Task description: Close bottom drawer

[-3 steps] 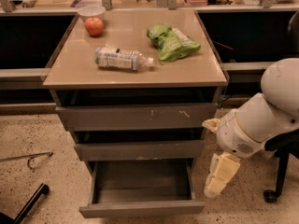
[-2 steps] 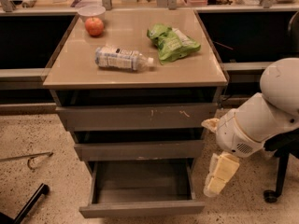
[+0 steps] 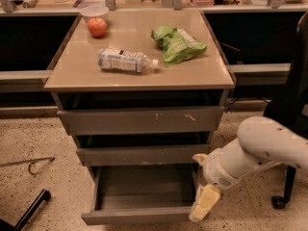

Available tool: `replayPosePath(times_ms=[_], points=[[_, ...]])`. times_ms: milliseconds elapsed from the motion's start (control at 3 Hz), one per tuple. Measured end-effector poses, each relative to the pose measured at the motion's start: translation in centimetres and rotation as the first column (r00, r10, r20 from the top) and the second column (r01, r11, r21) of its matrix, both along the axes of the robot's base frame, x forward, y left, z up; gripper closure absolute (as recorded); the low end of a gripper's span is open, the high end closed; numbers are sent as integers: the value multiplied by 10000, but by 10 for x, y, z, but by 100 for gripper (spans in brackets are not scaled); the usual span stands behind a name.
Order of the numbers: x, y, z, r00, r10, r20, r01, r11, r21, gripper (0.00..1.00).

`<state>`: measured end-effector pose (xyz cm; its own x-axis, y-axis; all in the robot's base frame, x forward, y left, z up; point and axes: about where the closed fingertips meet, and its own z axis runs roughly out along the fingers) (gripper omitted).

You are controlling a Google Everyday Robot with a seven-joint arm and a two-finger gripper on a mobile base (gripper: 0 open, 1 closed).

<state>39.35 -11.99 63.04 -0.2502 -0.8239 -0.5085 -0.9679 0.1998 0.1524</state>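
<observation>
The bottom drawer (image 3: 138, 216) is the lowest of three grey drawers in the cabinet and stands pulled out, its shallow grey interior (image 3: 144, 186) bare. Its low plain front panel runs along the bottom of the view. My gripper (image 3: 204, 204), cream-coloured at the end of a white arm (image 3: 260, 148), hangs at the right end of that front panel, beside the drawer's right front corner. Whether it touches the panel I cannot tell.
The middle drawer (image 3: 139, 154) and the scratched top drawer (image 3: 139, 120) stand slightly out. On the cabinet top lie an apple (image 3: 97, 27), a white bowl (image 3: 94, 11), a plastic bottle (image 3: 126, 60) and a green bag (image 3: 177, 43). A black chair base (image 3: 279, 201) is at right.
The arm has dropped and the gripper has moved down and left, from beside the middle drawer to the bottom drawer's right front corner. The drawer stays open.
</observation>
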Motion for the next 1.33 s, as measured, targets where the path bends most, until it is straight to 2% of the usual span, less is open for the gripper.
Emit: replayPosePath(times_ms=[333, 667, 1000, 1333], points=[[0, 19, -74, 9997, -203, -128, 211, 9979, 607, 0], [8, 24, -98, 9984, -553, -77, 558, 9949, 845, 0], [8, 24, -98, 9984, -553, -78, 558, 9949, 844, 0], [4, 21, -131, 9963, -587, -620, 625, 9961, 622, 0]])
